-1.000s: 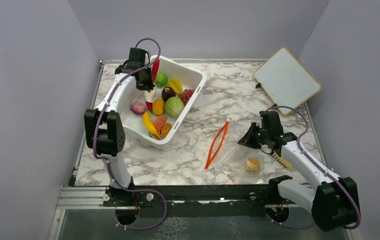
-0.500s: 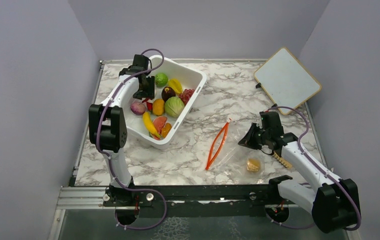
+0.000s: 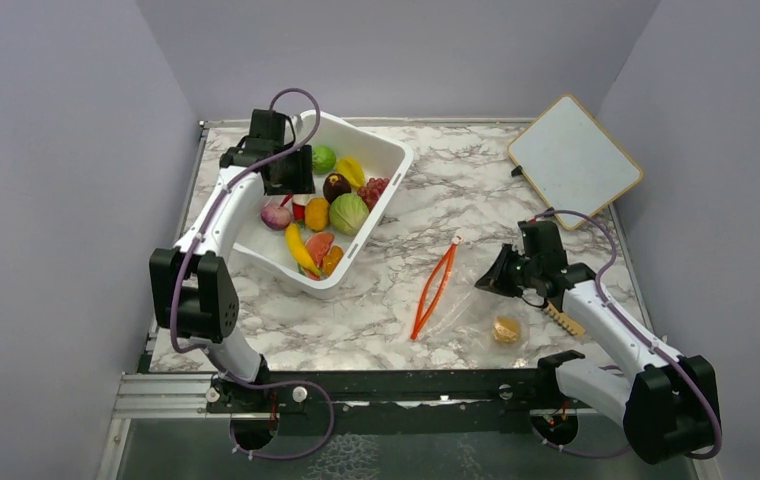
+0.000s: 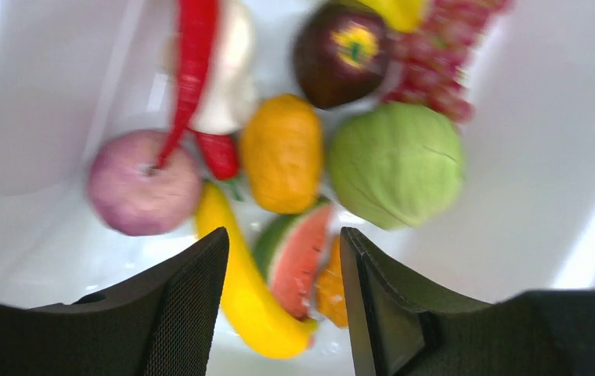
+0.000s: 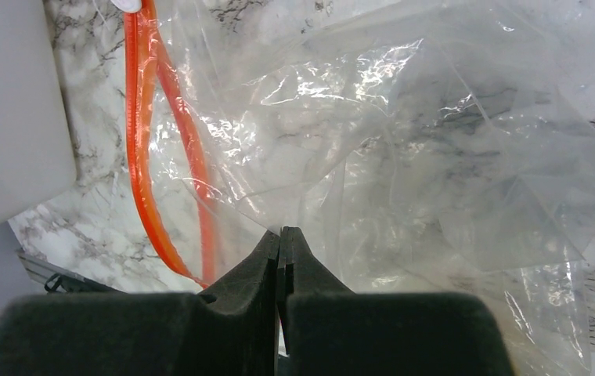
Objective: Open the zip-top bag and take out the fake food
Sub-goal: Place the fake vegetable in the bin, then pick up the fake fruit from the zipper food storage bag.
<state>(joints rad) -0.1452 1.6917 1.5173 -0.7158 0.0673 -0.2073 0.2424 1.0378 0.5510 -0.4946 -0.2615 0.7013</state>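
Observation:
The clear zip-top bag (image 3: 471,300) lies flat on the marble table, and its orange-red zip strip (image 3: 434,288) is parted. A small tan-orange fake food piece (image 3: 505,329) sits at the bag's near end. My right gripper (image 3: 491,281) is shut on a fold of the bag's film (image 5: 435,157), with the zip strip (image 5: 142,157) to its left. My left gripper (image 3: 291,178) is open and empty over the white tub (image 3: 388,152). Below it lie a yellow banana (image 4: 239,294), a watermelon slice (image 4: 301,254) and an orange piece (image 4: 283,153).
The tub also holds a green cabbage (image 4: 396,160), a purple onion (image 4: 142,184), a dark plum, grapes and a red chilli (image 4: 189,70). A white board (image 3: 573,160) leans at the back right corner. Grey walls enclose the table on three sides.
The left gripper has shifted only a little over the tub's far left side, and the arm's elbow has swung left. The red piece beside its fingers no longer shows there. The right arm has not moved.

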